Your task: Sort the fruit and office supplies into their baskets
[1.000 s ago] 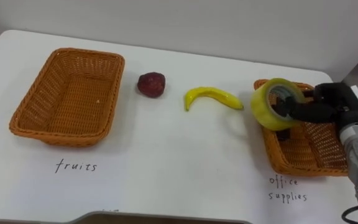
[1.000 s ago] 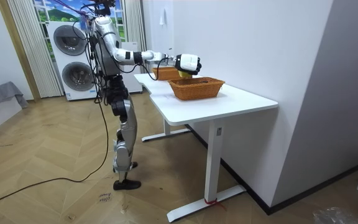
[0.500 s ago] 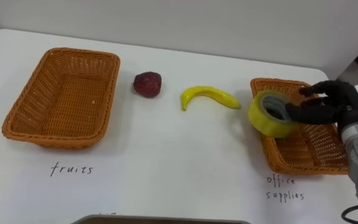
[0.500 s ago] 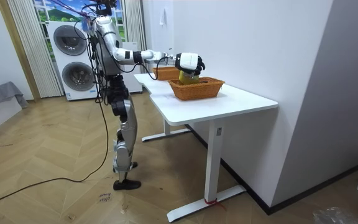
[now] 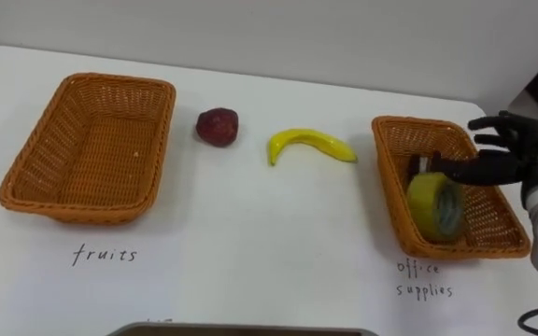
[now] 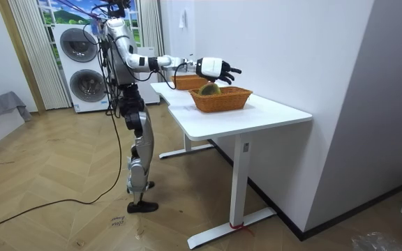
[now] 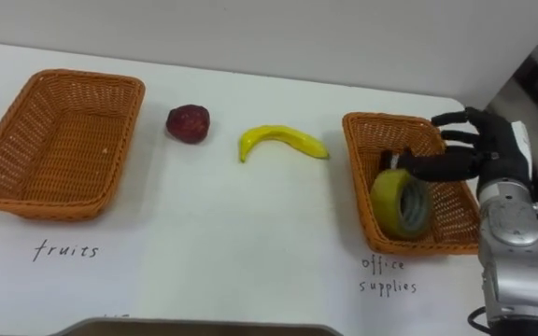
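A yellow tape roll (image 5: 435, 207) stands on edge inside the wicker basket (image 5: 387, 177) labelled office supplies, at the table's right. Just above and behind the roll hovers my right hand (image 5: 504, 155), open with its fingers spread and holding nothing. A small dark thing (image 5: 422, 167) lies in the same basket behind the roll. A yellow banana (image 5: 310, 146) and a dark red fruit (image 5: 218, 126) lie on the white table mid-back. The wicker basket (image 5: 26, 177) labelled fruits sits at the left. In the room view my right hand (image 6: 215, 67) reaches out over the near basket (image 6: 222, 100).
The white table (image 5: 250, 252) has bare room in front of the fruit and between the baskets. Its front edge runs along the bottom of the eye views. I stand at the table's long side; washing machines (image 6: 82, 66) are behind me.
My right hand has opened and let go of the yellow tape roll, which dropped from above the rim into the office supplies basket. The hand drew back slightly to the right.
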You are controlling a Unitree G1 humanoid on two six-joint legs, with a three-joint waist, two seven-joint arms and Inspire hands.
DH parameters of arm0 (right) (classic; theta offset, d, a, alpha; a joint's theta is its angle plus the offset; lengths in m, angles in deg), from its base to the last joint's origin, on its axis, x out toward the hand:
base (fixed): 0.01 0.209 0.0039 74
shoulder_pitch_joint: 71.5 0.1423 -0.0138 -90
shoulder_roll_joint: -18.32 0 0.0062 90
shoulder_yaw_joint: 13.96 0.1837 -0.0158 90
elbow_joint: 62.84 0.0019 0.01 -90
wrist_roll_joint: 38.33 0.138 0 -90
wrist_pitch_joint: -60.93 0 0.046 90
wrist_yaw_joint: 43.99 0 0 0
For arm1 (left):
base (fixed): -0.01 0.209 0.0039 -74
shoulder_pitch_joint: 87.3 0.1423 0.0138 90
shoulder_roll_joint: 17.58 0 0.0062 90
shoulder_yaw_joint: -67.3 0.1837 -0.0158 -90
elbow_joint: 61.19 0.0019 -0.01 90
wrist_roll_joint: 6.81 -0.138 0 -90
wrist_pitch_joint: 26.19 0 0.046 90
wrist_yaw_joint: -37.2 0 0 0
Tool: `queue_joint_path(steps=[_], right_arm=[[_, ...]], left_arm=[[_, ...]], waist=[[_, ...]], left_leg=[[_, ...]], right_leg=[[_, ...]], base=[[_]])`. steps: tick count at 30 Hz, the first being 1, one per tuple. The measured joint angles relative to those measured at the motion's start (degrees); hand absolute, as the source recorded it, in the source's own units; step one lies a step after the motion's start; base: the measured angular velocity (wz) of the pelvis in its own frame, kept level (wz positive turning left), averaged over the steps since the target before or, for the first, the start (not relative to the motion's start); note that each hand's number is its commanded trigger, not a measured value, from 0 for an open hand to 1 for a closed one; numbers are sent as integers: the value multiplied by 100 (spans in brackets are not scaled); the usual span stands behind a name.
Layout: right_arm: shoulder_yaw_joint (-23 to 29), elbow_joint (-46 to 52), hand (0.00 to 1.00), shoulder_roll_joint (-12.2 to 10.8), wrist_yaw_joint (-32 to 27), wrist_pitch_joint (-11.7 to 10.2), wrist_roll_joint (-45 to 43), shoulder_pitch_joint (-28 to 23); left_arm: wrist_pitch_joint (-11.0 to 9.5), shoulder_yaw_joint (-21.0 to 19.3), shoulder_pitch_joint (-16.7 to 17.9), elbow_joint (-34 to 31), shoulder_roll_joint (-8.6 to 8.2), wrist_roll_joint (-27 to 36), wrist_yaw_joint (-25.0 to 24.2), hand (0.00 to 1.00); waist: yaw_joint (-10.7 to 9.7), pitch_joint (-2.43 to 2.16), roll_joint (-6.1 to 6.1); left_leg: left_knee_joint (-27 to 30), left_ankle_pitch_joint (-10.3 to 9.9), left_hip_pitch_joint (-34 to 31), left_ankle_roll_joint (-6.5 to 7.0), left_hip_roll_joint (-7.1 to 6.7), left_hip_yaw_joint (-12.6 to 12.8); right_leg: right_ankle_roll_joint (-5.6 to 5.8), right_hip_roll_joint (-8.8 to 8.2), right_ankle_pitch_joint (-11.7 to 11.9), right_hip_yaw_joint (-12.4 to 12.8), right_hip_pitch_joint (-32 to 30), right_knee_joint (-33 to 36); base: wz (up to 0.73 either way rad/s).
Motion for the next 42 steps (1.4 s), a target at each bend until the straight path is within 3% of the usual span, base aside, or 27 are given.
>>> queue_joint_path(steps=[13, 21, 26, 34, 40, 42], right_arm=[[22, 47, 0, 6, -140, 0, 0, 49], [177, 1414, 0, 87, -155, -95, -268, 34], [165, 1839, 0, 87, -129, -181, -286, 35], [-112, 2120, 0, 203, 183, -183, -299, 87], [-199, 2121, 0, 257, 535, -125, -300, 489], [-321, 2121, 0, 397, 692, -124, -301, 640]], left_arm=[[-5, -19, -15, -20, 1, -6, 0, 0], [-62, -73, 7, -20, 5, 2, 3, 0], [-212, 12, -53, -1, -9, 11, 4, 0], [-258, 32, -68, 2, -17, 32, 15, 0], [-255, 32, -58, 0, -8, 31, -4, 0], [-258, 47, -89, -5, -4, 20, -21, 0]], waist=[[-15, -7, -8], [-164, 3, 43], [-122, 7, 47], [-92, -10, 21], [-39, -8, -14], [26, -31, -52]], left_leg=[[-4, 0, -2, 0, 2, 1], [-4, 0, 7, 0, 6, 40], [-6, -1, 26, 0, 10, 79], [-15, 0, 9, 0, 7, 78], [-11, 1, -17, 0, 2, 16], [-5, 1, -74, 0, -1, 10]], right_leg=[[0, 2, 0, 11, -7, 2], [0, 7, 0, 34, 24, 4], [0, 8, 0, 73, 9, 25], [0, 14, 0, 84, -16, 22], [3, 8, -3, 13, -40, 1], [3, 6, -3, 5, -86, -8]], base=[[0], [0], [-4], [-2], [5], [2]])
